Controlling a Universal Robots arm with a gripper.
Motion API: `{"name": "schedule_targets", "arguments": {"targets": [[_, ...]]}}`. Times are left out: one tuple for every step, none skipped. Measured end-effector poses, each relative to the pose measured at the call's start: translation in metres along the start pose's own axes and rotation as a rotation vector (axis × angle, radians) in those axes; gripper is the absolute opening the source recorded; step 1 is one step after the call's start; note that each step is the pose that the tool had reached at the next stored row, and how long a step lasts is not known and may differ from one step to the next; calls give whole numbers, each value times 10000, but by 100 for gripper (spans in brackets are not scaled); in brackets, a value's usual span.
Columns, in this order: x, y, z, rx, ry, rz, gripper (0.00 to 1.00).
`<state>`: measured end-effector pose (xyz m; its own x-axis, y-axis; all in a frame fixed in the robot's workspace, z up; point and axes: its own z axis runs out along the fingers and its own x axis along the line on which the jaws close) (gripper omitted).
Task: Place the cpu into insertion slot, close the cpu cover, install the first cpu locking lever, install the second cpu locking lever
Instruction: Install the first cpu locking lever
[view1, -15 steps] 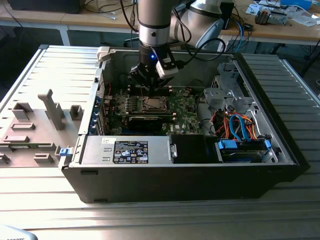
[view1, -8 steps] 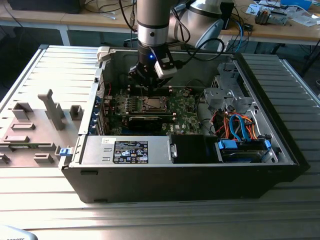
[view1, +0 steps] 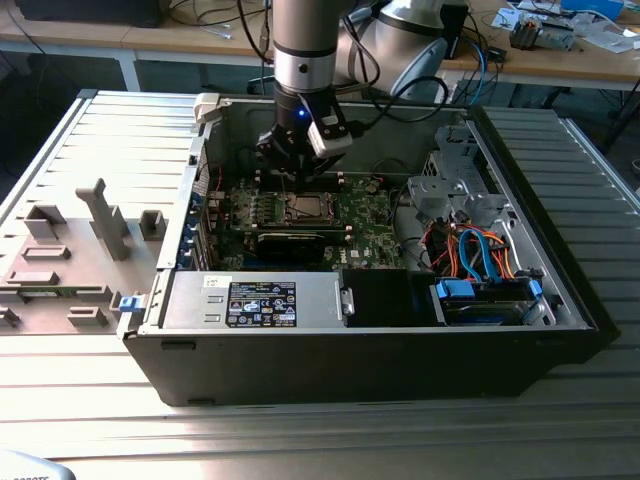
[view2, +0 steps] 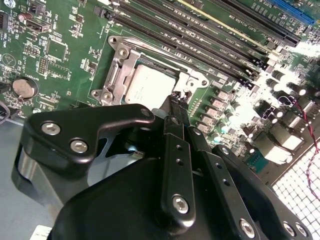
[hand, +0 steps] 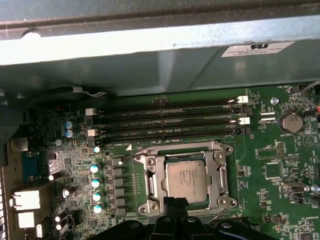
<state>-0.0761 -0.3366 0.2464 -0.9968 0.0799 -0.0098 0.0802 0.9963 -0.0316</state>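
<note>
Open PC case (view1: 560, 330) lies on a ribbed grey metal bench (view1: 90, 380); cluttered wooden desks behind. Inside, green motherboard (hand: 270, 150) w/ the cpu (hand: 186, 180) seated in the insertion slot (hand: 145, 200), the cpu cover (hand: 220, 177) down around it. Gripper (hand: 175, 204) sits at the slot's edge, fingers (view2: 176, 107) nearly together, holding nothing, tips just beside the cover frame.
</note>
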Motion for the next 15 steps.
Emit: {"name": "schedule_targets", "arguments": {"targets": [[5,0,0,0,0,0,11],[11,-1,0,-1,0,0,11],[18,-1,-1,-1,0,-1,11],[29,-1,-1,-6,0,-1,11],[38,1,-1,-7,1,-1,11],[40,5,-2,-7,1,-1,11],[40,7,-5,-7,0,-3,11],[40,9,-8,-7,0,-3,11],[40,12,-12,-8,-1,-3,11],[40,12,-16,-7,-1,-4,11],[40,12,-21,-7,0,-4,11],[41,12,-26,-7,0,-3,11],[41,12,-33,-7,0,-3,11],[40,12,-39,-7,-1,-3,11],[40,11,-43,-7,-1,-3,11]]}}
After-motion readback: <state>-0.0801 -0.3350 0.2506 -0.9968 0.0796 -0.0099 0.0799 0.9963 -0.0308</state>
